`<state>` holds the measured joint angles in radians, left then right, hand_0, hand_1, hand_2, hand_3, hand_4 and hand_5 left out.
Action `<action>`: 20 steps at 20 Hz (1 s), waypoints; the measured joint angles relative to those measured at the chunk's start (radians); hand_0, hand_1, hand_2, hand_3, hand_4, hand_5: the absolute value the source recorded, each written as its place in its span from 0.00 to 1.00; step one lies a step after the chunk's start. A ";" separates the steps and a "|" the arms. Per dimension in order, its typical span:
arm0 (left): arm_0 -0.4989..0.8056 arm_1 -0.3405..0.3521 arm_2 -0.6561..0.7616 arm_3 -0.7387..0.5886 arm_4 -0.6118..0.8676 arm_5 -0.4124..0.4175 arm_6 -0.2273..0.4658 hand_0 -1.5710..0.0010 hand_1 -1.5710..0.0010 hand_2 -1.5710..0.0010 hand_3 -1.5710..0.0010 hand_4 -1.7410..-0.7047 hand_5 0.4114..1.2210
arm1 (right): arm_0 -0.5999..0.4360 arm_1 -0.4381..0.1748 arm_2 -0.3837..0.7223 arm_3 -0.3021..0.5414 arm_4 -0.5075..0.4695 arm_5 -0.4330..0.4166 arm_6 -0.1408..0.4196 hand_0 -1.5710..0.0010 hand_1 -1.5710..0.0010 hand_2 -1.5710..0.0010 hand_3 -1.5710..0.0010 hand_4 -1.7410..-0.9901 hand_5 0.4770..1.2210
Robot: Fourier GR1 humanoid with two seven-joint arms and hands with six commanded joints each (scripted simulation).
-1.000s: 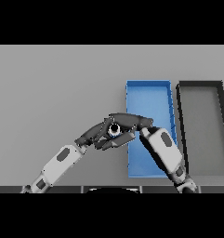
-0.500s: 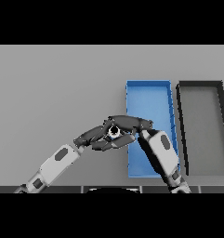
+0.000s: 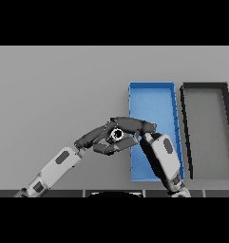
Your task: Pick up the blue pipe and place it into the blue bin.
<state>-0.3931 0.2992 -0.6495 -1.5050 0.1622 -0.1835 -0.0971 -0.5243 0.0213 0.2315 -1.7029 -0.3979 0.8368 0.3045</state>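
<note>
The blue pipe (image 3: 117, 135) shows end-on as a pale ring with a dark hole, held above the table just left of the blue bin (image 3: 151, 97). My left hand (image 3: 93, 138) reaches in from the lower left, its fingers and thumb curled round the pipe from above and below. My right hand (image 3: 134, 125) comes from the lower right across the bin's near half. Its fingers stretch fairly straight over the top of the pipe and touch it. Most of the pipe's body is hidden between the two hands.
A dark grey bin (image 3: 204, 90) stands right of the blue bin, almost touching it. My right forearm (image 3: 161, 156) covers the blue bin's near part. Grey table (image 3: 54, 90) spreads to the left and behind.
Both hands and the pipe have sunk very slightly toward me. My right forearm has shifted a little left, and the two hands are about as close round the pipe as before.
</note>
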 measured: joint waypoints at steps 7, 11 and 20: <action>0.024 0.013 -0.003 -0.024 0.017 0.020 0.105 1.00 1.00 1.00 1.00 0.84 0.16 | -0.066 -0.017 -0.032 0.026 -0.328 -0.103 0.156 0.00 0.00 0.00 0.00 0.33 1.00; 0.020 0.019 -0.003 -0.015 0.016 0.012 0.110 1.00 1.00 1.00 1.00 0.85 0.13 | -0.163 -0.081 -0.059 0.035 -0.532 -0.221 0.245 0.00 0.00 0.00 0.00 0.33 1.00; 0.028 0.022 -0.014 -0.039 0.016 0.010 0.128 1.00 1.00 1.00 1.00 0.85 0.09 | -0.497 -0.221 -0.236 0.221 -0.543 -0.342 0.118 0.00 0.00 0.00 0.00 0.32 1.00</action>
<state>-0.3649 0.3214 -0.6634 -1.5443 0.1782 -0.1734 0.0306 -1.0213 -0.1995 -0.0040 -1.4824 -0.9413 0.4944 0.4227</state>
